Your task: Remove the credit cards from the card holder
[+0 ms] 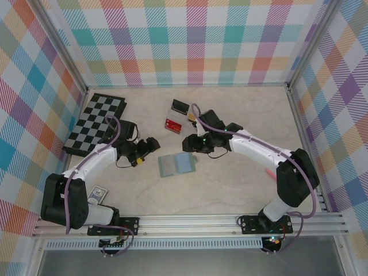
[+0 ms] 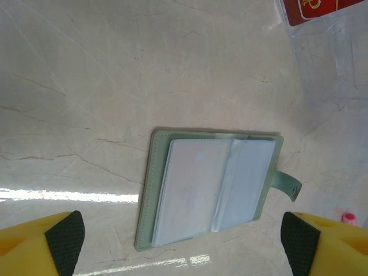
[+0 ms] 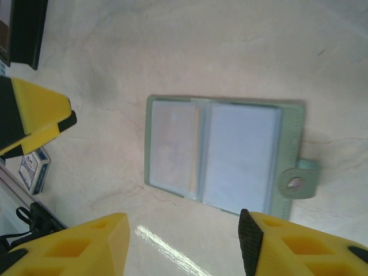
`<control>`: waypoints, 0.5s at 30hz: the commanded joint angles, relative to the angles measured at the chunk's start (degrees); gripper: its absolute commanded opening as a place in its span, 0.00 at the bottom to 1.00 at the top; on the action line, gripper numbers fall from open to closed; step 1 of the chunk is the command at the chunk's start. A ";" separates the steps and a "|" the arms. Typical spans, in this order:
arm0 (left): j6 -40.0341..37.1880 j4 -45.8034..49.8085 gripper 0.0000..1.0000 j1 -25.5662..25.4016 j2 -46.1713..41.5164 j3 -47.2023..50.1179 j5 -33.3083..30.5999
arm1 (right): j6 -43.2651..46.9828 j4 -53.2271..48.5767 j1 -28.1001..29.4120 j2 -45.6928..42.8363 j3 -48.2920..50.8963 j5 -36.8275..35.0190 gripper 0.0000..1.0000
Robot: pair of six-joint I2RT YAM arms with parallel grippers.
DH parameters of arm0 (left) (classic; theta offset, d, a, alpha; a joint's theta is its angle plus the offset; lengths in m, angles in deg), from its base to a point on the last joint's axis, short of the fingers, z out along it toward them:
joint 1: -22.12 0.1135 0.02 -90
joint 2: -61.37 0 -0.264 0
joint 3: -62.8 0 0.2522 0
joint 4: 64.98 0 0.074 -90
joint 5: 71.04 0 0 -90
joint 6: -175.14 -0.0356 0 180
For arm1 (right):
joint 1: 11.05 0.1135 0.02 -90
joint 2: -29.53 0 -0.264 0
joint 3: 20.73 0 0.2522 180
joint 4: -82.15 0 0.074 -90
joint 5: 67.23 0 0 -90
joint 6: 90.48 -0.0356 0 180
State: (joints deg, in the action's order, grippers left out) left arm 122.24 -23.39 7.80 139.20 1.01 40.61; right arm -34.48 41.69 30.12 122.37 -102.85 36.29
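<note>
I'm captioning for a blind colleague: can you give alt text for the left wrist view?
The card holder lies open on a pale marbled table, blue lining up, snap tab to the right. The left claw stands open and empty at the bottom edge; a clear tray with a red card sits top right.

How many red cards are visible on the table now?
1. The red card lies in the clear tray, on the far side of the open wallet. More cards may be hidden inside the wallet's slots.
</note>
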 commanded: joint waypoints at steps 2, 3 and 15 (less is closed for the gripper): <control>2.49 -2.11 0.83 -2.11 1.04 0.80 0.69 | -4.33 1.32 2.90 5.35 -2.86 -2.81 0.52; 3.05 -2.75 0.82 -2.58 1.19 1.19 0.60 | -4.73 1.20 3.43 6.68 -3.62 -3.03 0.51; 6.27 -6.12 0.51 -6.97 4.74 2.46 -0.46 | -6.23 -3.26 5.02 16.85 -9.20 -5.97 0.41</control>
State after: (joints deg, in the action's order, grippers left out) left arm 128.08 -28.42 1.85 142.85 3.17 40.43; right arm -39.51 41.08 34.82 137.82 -110.23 31.72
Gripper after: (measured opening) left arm 0.523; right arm 0.418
